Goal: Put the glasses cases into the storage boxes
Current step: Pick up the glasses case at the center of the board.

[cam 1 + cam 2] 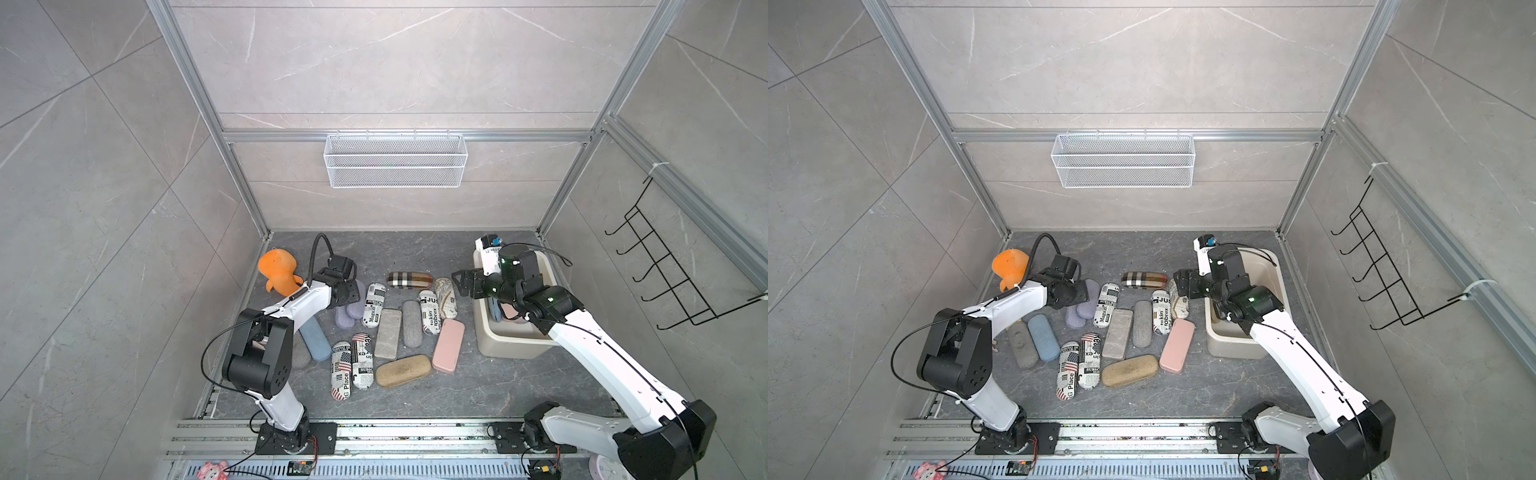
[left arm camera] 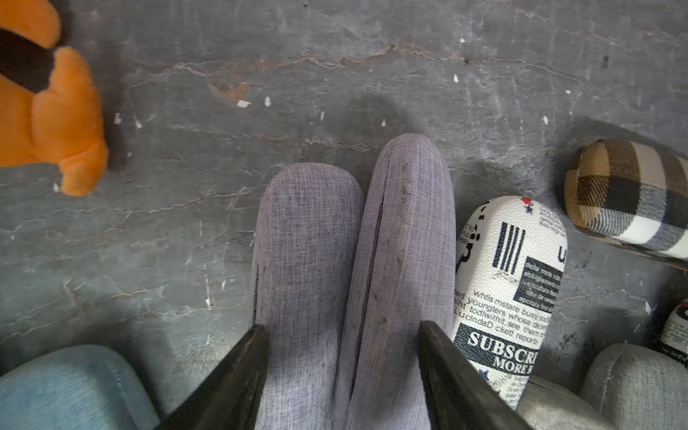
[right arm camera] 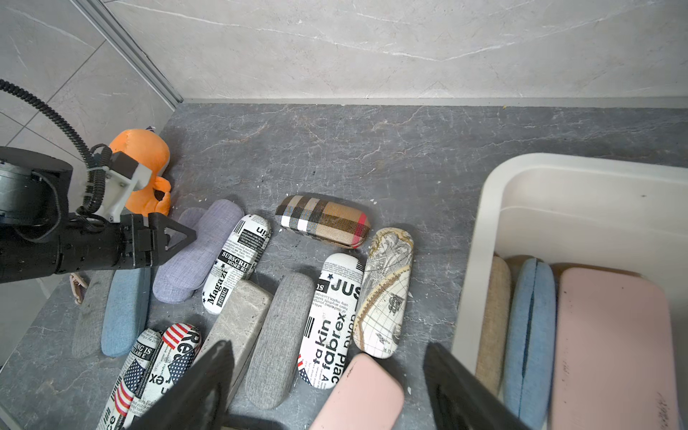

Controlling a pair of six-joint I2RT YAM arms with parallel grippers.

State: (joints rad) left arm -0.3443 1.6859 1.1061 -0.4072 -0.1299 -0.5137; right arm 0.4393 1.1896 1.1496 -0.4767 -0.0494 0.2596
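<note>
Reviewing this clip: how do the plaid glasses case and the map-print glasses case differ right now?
Pattern: the plaid case is a tan, black and white check with a red line, while the map-print case is cream with an old-map drawing. Pose: in both top views the plaid case lies crosswise, and the map-print case lies roughly front to back. Both are closed, on the floor and outside the cream tub.

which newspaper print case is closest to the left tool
The "SUBSCRIBE" case, lying right beside the lilac pair that sits between the left tool's jaws. The other three newspaper-print cases lie farther off.
</note>
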